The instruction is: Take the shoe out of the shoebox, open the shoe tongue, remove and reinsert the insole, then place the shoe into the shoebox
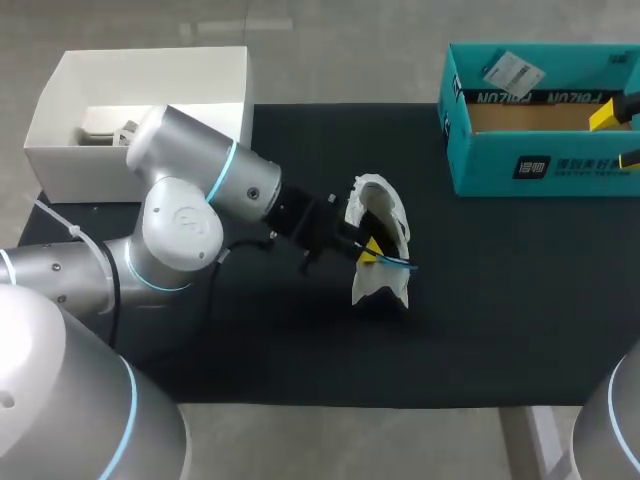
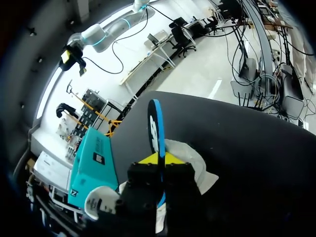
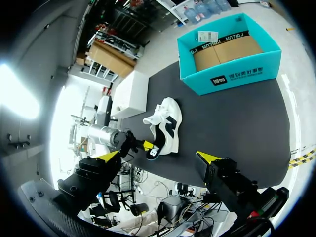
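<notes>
Left gripper (image 2: 160,159) pinches the insole (image 2: 156,128), which stands thin and on edge between the tips at the mouth of the shoe (image 1: 380,215). Shoe is mid-mat (image 1: 500,330), left arm's wrist crowding its left side. Right gripper (image 3: 158,157) is spread wide, up over the teal shoebox (image 1: 540,165), well apart from the shoe. White box (image 1: 70,150) sits behind the left arm.

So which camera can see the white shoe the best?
The right wrist view: the shoe shows nearly whole there, side on. The head view sees the shoe from above, with the left gripper at its opening. The left wrist view shows only white bits of it behind that gripper and the insole it holds.
</notes>
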### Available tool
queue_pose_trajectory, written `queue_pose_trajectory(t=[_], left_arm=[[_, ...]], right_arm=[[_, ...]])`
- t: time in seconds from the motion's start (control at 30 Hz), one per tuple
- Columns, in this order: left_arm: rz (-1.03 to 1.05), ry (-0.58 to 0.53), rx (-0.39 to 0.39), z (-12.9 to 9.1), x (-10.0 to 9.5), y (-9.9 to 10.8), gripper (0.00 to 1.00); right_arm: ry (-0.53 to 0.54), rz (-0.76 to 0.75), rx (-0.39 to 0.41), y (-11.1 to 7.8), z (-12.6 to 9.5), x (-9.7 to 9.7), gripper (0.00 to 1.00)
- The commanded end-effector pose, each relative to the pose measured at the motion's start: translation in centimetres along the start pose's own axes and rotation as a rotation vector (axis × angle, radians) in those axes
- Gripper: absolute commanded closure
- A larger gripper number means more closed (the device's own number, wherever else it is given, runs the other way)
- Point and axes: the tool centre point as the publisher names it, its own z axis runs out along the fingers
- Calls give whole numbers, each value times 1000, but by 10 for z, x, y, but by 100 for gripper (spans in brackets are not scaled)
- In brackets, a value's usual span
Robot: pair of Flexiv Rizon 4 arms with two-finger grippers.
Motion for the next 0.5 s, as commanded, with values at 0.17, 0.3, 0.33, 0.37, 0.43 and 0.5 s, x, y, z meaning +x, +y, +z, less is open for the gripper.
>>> queue_pose_trajectory(t=[0.17, 0.3, 0.33, 0.37, 0.43, 0.5], left_arm=[[10, 14, -68, 4, -6, 21, 100], [6, -4, -92, 3, -9, 29, 100], [6, -6, -94, 3, -9, 31, 100], [5, -8, -95, 3, -10, 32, 100], [7, -9, -106, 4, -10, 36, 100], [7, -3, -117, 4, -10, 40, 100]], right_arm=[[-3, 1, -1, -1, 1, 0, 0], [-3, 1, -1, -1, 1, 0, 0], [-3, 1, -1, -1, 1, 0, 0], [-3, 1, -1, -1, 1, 0, 0], [-3, 1, -1, -1, 1, 0, 0], [-3, 1, -1, -1, 1, 0, 0]])
